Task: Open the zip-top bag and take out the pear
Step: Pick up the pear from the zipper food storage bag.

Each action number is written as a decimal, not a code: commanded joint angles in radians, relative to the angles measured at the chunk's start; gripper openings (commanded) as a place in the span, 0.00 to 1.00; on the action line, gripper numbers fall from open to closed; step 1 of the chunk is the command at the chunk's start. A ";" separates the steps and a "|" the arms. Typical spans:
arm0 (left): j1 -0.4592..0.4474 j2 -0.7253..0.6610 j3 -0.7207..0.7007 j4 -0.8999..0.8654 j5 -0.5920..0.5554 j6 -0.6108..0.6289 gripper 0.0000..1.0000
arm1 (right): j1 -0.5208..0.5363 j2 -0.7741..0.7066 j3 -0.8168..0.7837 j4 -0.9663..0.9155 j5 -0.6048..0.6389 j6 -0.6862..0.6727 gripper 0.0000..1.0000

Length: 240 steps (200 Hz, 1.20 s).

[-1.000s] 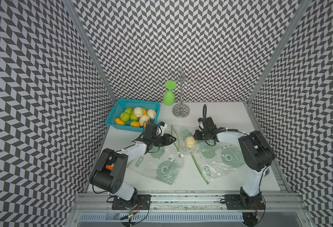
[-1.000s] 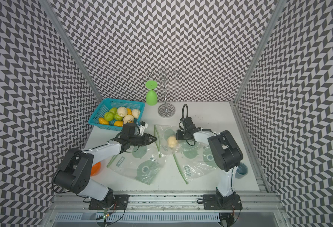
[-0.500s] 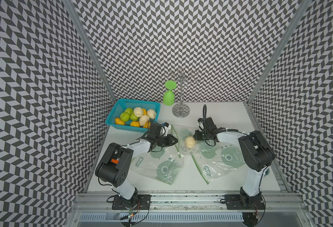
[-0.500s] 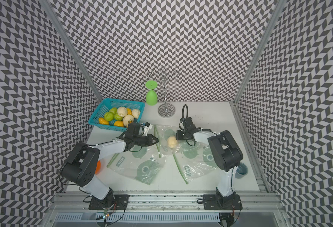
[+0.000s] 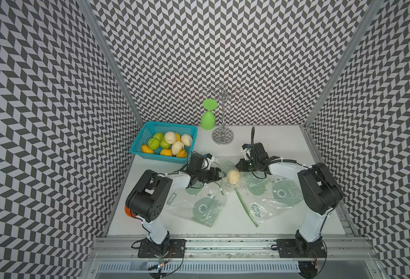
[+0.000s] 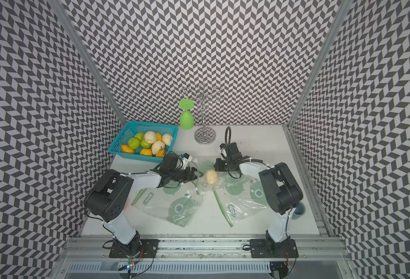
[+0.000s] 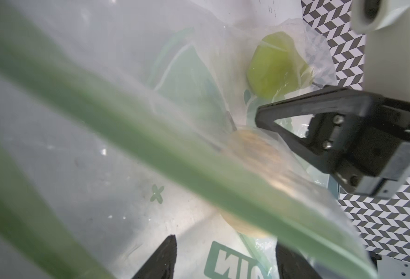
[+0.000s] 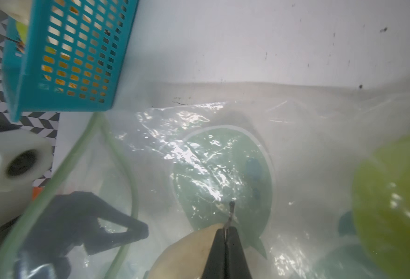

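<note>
Since the earlier frame we see the left gripper (image 5: 218, 175) nearer frame centre, jaws wide; the right gripper (image 8: 226, 239) pinches the film near the pear (image 5: 233, 176), mid-frame inside the zip-top bag (image 5: 226, 162). That grip may slip if film drags.

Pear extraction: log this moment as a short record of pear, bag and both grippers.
pear: pale yellow, apparently inside the bag
zip-top bag: crumpled, mouth looks open
right gripper: shut on the bag film near the pear
left gripper: open, at the bag mouth
step: pear not yet out
</note>
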 commanded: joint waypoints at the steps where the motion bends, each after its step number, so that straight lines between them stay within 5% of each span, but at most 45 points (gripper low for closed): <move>1: -0.002 -0.026 -0.014 0.054 -0.009 -0.001 0.67 | -0.028 -0.114 0.018 -0.001 -0.018 0.022 0.00; 51: -0.005 -0.033 -0.034 0.111 0.009 -0.028 0.71 | -0.026 -0.198 -0.129 0.027 -0.018 0.039 0.00; 153: -0.018 -0.039 -0.086 0.195 0.059 -0.054 0.73 | 0.108 -0.022 -0.190 0.140 -0.003 0.070 0.00; 240: -0.017 -0.056 -0.120 0.002 0.059 0.063 0.73 | 0.105 0.034 -0.227 0.198 0.013 0.086 0.00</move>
